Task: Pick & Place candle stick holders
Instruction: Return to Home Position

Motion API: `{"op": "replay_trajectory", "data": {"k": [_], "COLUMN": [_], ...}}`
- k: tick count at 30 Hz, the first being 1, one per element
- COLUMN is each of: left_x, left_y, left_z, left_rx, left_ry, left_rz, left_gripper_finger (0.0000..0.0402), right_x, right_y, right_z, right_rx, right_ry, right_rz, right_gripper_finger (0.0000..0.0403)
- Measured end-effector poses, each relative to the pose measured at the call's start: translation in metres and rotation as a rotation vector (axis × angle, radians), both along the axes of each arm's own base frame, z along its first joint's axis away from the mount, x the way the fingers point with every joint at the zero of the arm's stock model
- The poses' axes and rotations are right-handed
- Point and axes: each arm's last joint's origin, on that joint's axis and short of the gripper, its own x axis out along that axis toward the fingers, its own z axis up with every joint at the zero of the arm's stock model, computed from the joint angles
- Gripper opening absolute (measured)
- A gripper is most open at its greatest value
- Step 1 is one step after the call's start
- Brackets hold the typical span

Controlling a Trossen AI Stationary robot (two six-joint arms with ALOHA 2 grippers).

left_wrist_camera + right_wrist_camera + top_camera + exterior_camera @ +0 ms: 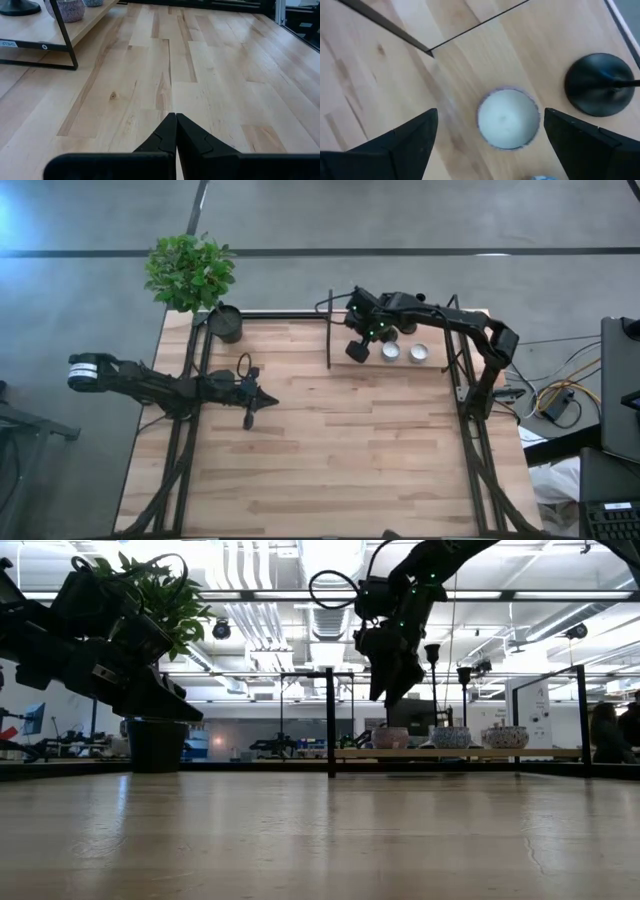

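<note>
Two black candle stick holders (pixel 432 690) (pixel 463 700) stand upright on their round bases on a low wooden shelf (pixel 560 753) at the table's far right. One round black base (pixel 600 85) shows in the right wrist view. My right gripper (pixel 358 348) hangs open and empty above the shelf (pixel 385 690). Its fingers point down and stand on either side of a white candle in a bowl (pixel 508 118), well above it. My left gripper (pixel 265 400) is shut and empty over the table's left middle (pixel 176 120). I cannot make out a third holder.
Small patterned bowls (pixel 450 737) (pixel 505 737) with candles (pixel 418 352) stand on the shelf, which has a thin black metal frame (pixel 328 330). A dark pot with a green plant (pixel 225 323) stands at the far left corner. The bare wooden tabletop (pixel 350 460) lies toward the near edge.
</note>
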Motion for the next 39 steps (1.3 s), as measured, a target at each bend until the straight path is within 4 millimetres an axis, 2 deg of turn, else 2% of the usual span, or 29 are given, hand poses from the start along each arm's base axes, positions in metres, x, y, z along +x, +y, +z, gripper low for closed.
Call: {"op": "replay_trajectory", "data": {"k": [8, 11, 16, 20, 24, 28, 31, 35, 39], "left_x": [0.000, 0.000, 0.000, 0.000, 0.000, 0.000, 0.000, 0.000, 0.000], "left_y": [0.000, 0.000, 0.000, 0.000, 0.000, 0.000, 0.000, 0.000, 0.000], "left_z": [0.000, 0.000, 0.000, 0.000, 0.000, 0.000, 0.000, 0.000, 0.000], "left_rx": [0.000, 0.000, 0.000, 0.000, 0.000, 0.000, 0.000, 0.000, 0.000], "left_ry": [0.000, 0.000, 0.000, 0.000, 0.000, 0.001, 0.001, 0.001, 0.001], "left_rz": [0.000, 0.000, 0.000, 0.000, 0.000, 0.000, 0.000, 0.000, 0.000], "left_gripper_finger": [0.0010, 0.0010, 0.0010, 0.0010, 0.0010, 0.0010, 0.0010, 0.0010, 0.0010], "right_x": [0.005, 0.005, 0.002, -0.007, -0.026, -0.054, -0.077, -0.105, -0.129], "right_y": [0.017, 0.027, 0.054, 0.090, 0.130, 0.156, 0.169, 0.178, 0.179], "right_z": [0.007, 0.016, 0.040, 0.065, 0.080, 0.089, 0.100, 0.116, 0.115], "right_rx": [0.016, 0.017, 0.058, 0.101, 0.094, 0.088, 0.094, -0.007, -0.091], "right_ry": [-0.032, -0.056, -0.140, -0.194, -0.128, -0.013, 0.012, -0.099, -0.188], "right_rz": [0.046, 0.045, 0.053, 0.045, -0.017, -0.125, -0.232, -0.394, -0.528], "right_gripper_finger": [0.0333, 0.0327, 0.0326, 0.0326, 0.0312, 0.0273, 0.0231, 0.0171, 0.0107]}}
